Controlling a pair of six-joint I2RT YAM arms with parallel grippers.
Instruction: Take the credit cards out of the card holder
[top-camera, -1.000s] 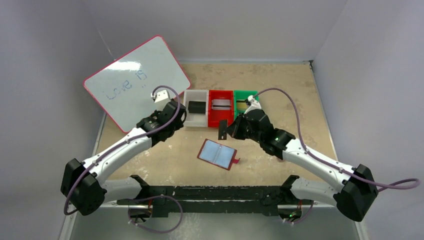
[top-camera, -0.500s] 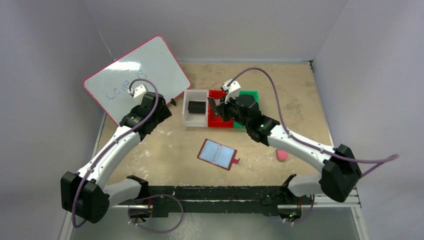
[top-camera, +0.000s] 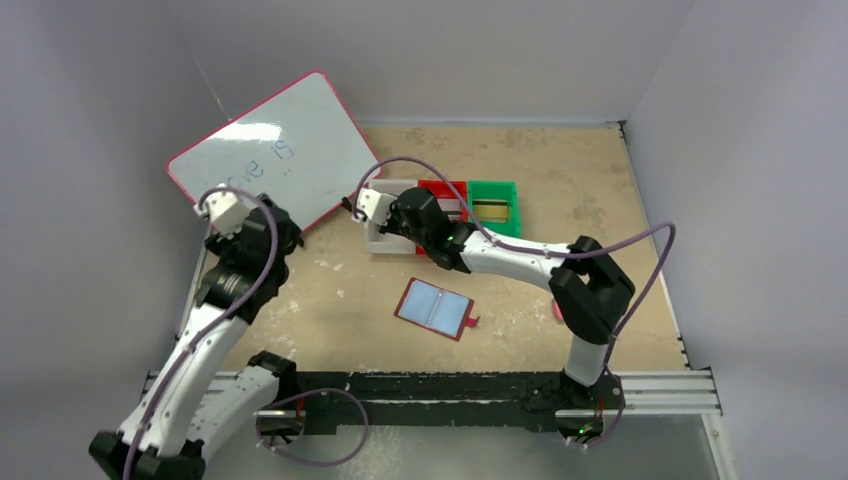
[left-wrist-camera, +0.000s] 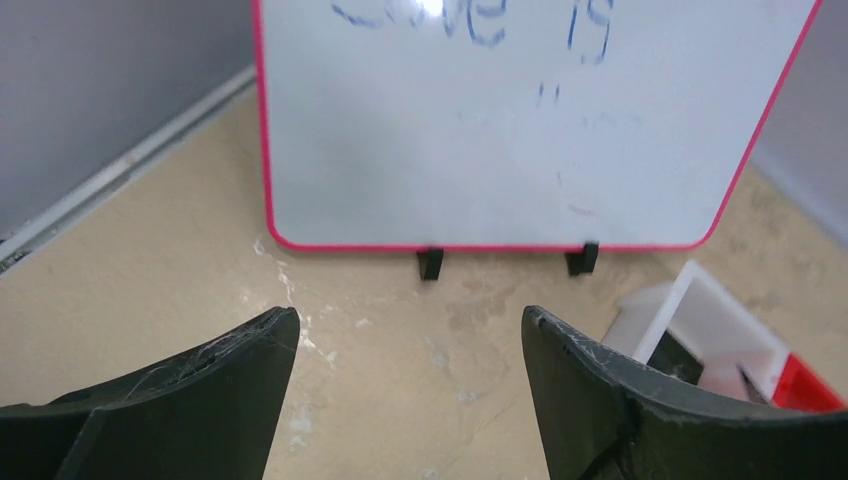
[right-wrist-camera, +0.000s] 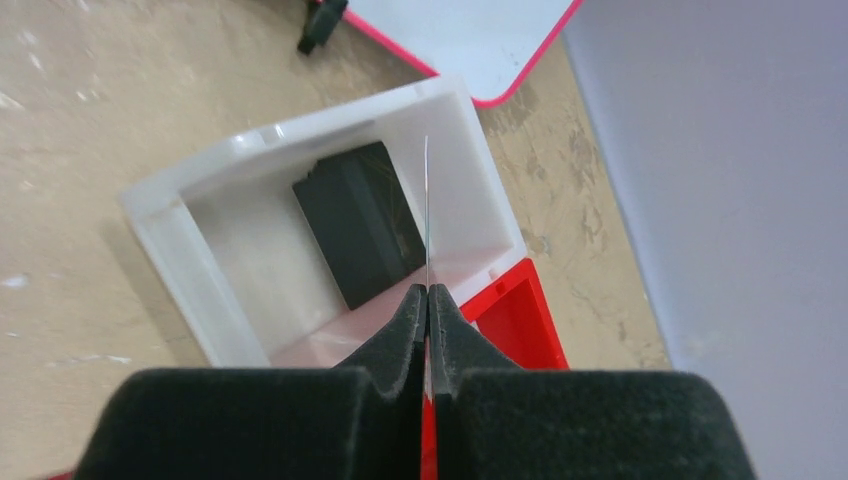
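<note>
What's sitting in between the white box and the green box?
A red bin sits between the white bin and the green bin, all in one row. The top view shows it, partly hidden by the right arm.

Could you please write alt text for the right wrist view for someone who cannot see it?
The right gripper, shut on a card seen edge-on, holds it above a white bin with a black card inside. A red bin adjoins it; a whiteboard stands beyond.

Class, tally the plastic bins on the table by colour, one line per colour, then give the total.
white bin: 1
red bin: 1
green bin: 1
Total: 3
</note>
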